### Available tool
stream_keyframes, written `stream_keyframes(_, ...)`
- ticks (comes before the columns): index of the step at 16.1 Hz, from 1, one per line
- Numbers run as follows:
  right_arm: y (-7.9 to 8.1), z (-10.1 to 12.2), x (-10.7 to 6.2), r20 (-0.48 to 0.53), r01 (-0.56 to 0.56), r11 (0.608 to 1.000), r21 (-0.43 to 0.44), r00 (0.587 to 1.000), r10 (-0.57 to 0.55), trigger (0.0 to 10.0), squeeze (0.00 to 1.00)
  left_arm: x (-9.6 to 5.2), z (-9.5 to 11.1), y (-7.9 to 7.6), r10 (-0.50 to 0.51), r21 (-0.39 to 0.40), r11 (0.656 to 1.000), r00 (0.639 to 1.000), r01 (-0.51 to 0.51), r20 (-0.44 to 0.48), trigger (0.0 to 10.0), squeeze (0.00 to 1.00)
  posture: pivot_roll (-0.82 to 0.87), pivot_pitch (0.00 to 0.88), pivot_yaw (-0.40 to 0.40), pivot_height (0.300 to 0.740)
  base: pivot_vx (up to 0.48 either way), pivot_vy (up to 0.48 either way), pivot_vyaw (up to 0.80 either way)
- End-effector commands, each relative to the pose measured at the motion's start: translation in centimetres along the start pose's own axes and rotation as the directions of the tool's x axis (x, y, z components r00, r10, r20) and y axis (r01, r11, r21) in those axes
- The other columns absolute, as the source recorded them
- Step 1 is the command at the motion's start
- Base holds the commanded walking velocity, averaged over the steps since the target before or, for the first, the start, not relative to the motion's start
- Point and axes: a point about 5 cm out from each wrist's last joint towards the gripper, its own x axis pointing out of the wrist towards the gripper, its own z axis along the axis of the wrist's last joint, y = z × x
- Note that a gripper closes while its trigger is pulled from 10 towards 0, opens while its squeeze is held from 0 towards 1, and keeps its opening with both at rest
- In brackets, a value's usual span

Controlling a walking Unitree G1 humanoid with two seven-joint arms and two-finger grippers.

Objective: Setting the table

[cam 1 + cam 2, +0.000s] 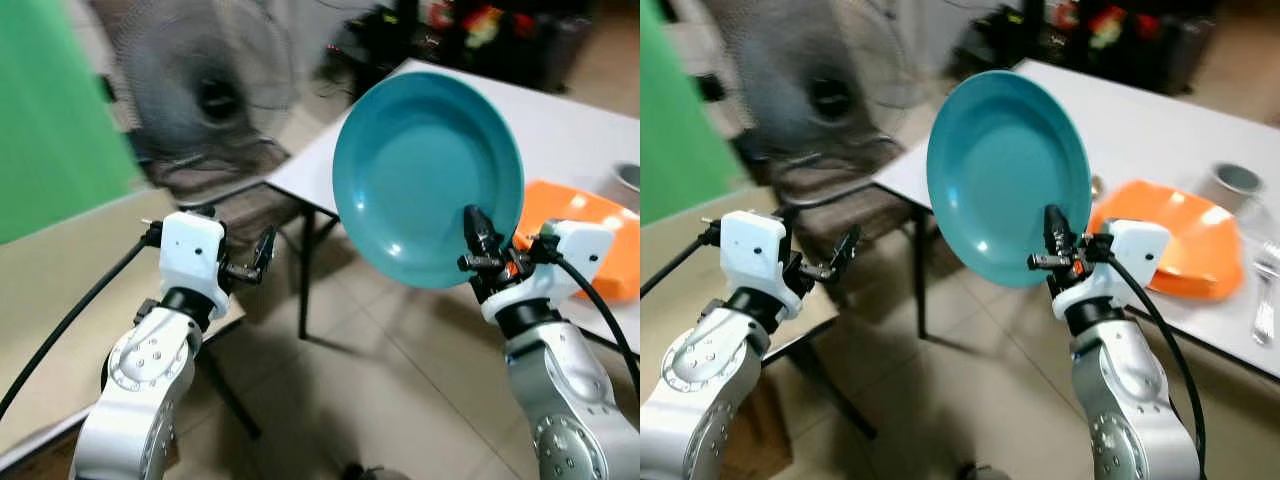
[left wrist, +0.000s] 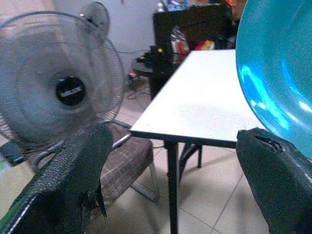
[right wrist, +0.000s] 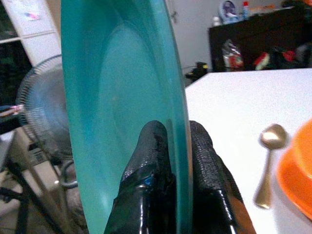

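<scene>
A teal plate (image 1: 425,170) stands almost on edge in the air, its hollow side facing me. My right gripper (image 1: 478,250) is shut on its lower rim; both black fingers (image 3: 151,161) clamp the rim in the right wrist view. The white table (image 1: 560,120) lies behind and to the right of the plate. My left gripper (image 1: 255,262) is open and holds nothing, raised over the floor to the left of the table's corner; its fingers (image 2: 73,180) stand wide apart.
An orange plate (image 1: 1185,240), a gold spoon (image 3: 269,161), a metal cup (image 1: 1237,185) and a fork (image 1: 1264,300) lie on the table. A standing fan (image 1: 205,90) and a chair (image 2: 126,161) stand beside the table's left corner. A green board (image 1: 50,120) is at far left.
</scene>
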Motion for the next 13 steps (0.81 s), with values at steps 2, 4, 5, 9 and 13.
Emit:
stream_keyframes(2, 0.5, 0.9, 0.1, 0.047, -0.020, 1.000, -0.003, 0.999, 0.020, 10.0, 0.00, 0.1, 0.0, 0.1, -0.002, 0.006, 1.000, 1.000, 0.002, 0.002, 10.0, 0.00, -0.02, 0.063, 0.017, 0.740, 0.000, -0.274, -0.65)
stream_keyframes(4, 0.5, 1.2, 0.1, 0.067, -0.022, 1.000, -0.007, 0.998, 0.023, 10.0, 0.00, 0.2, 0.1, 0.1, -0.001, 0.005, 1.000, 1.000, 0.001, 0.007, 10.0, 0.00, -0.02, 0.063, 0.017, 0.740, 0.000, -0.277, -0.23)
stream_keyframes(5, 0.6, 1.3, 0.1, 0.074, -0.025, 1.000, -0.008, 0.997, 0.026, 10.0, 0.00, 0.2, 0.2, 0.1, 0.000, 0.004, 1.000, 1.000, 0.000, 0.009, 10.0, 0.00, -0.02, 0.063, 0.017, 0.740, 0.000, -0.289, 0.00)
stream_keyframes(9, 0.7, 1.6, 0.2, 0.090, -0.032, 0.999, -0.010, 0.995, 0.032, 10.0, 0.00, 0.3, 0.4, 0.1, 0.000, 0.002, 1.000, 1.000, 0.000, 0.016, 10.0, 0.00, -0.02, 0.063, 0.016, 0.740, 0.000, -0.296, 0.00)
stream_keyframes(13, 0.6, 2.4, 0.5, 0.142, -0.032, 0.999, 0.008, 0.989, 0.031, 10.0, 0.00, 0.5, 0.8, 0.2, 0.005, 0.004, 1.000, 0.999, -0.005, 0.036, 10.0, 0.00, -0.02, 0.062, 0.012, 0.740, 0.000, -0.299, 0.00)
